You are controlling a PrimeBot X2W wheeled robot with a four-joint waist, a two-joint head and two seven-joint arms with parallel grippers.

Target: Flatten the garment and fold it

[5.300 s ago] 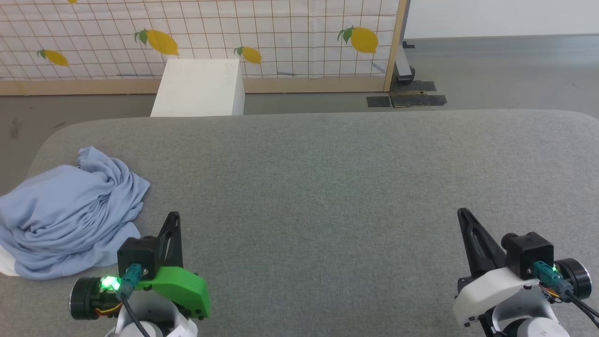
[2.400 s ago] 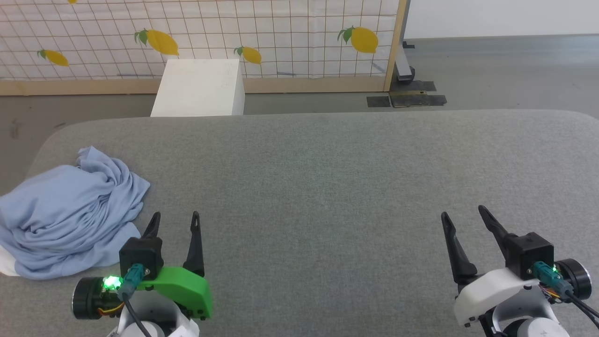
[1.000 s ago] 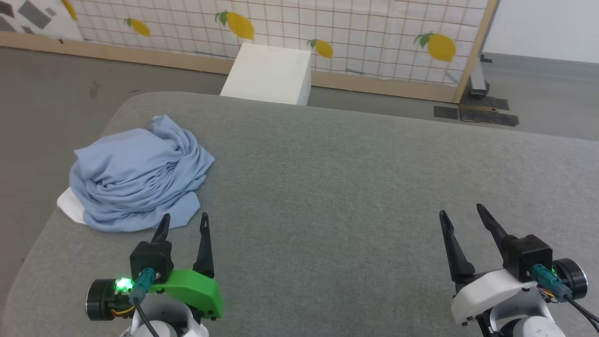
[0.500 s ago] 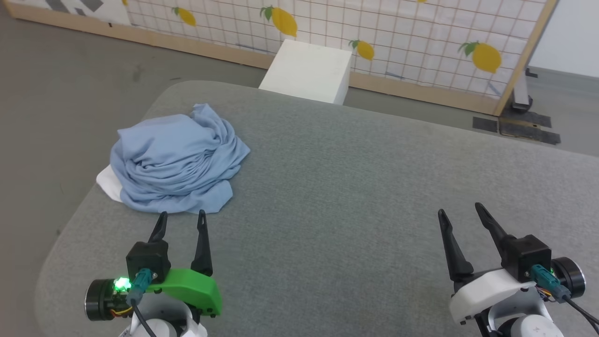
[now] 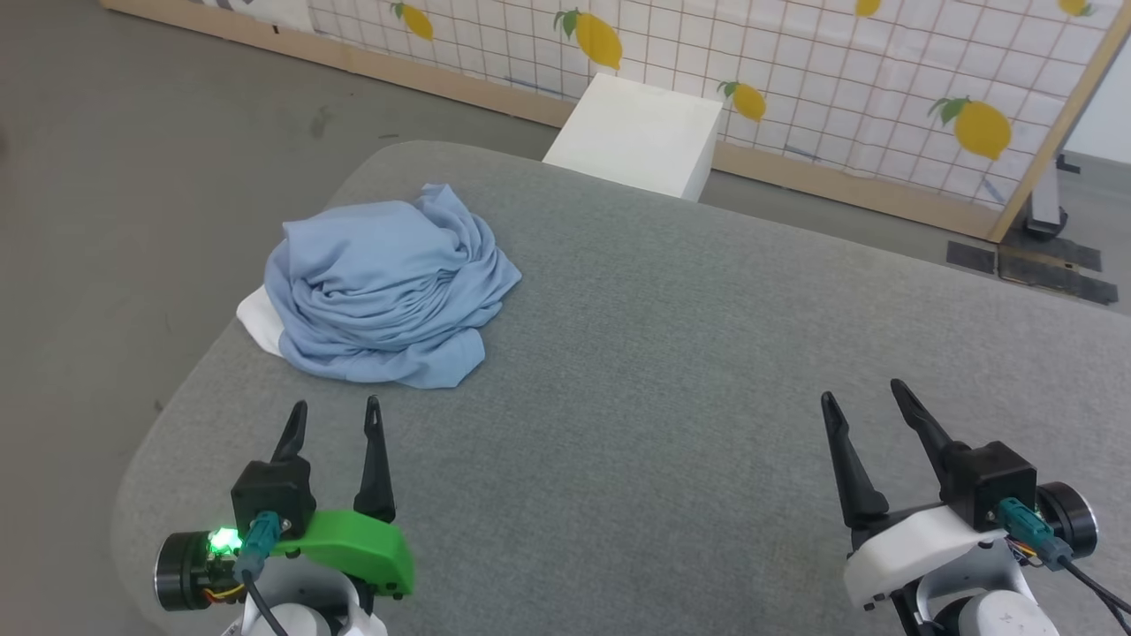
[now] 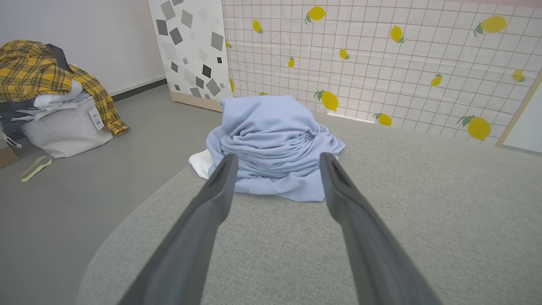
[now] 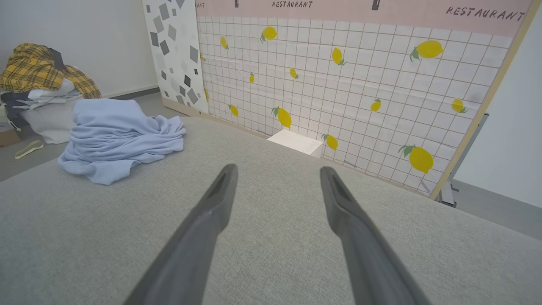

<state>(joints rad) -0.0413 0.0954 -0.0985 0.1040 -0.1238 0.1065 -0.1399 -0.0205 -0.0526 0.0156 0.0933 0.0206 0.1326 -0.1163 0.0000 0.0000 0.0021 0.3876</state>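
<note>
The left gripper [image 5: 336, 405] and right gripper [image 5: 861, 390] stand wide open and empty, and the garment [image 5: 389, 287], bunched at the grey table's [image 5: 671, 353] far left corner, may slip over the left edge if a careless pinch drags several layers.

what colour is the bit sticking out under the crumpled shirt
It is a white patch under the light blue garment; the head view shows it best.

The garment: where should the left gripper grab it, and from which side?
Probably the flat near-edge flap of the garment, approached from the robot's side by the open left gripper. It lies thin on the grey surface; the rest is bunched.
</note>
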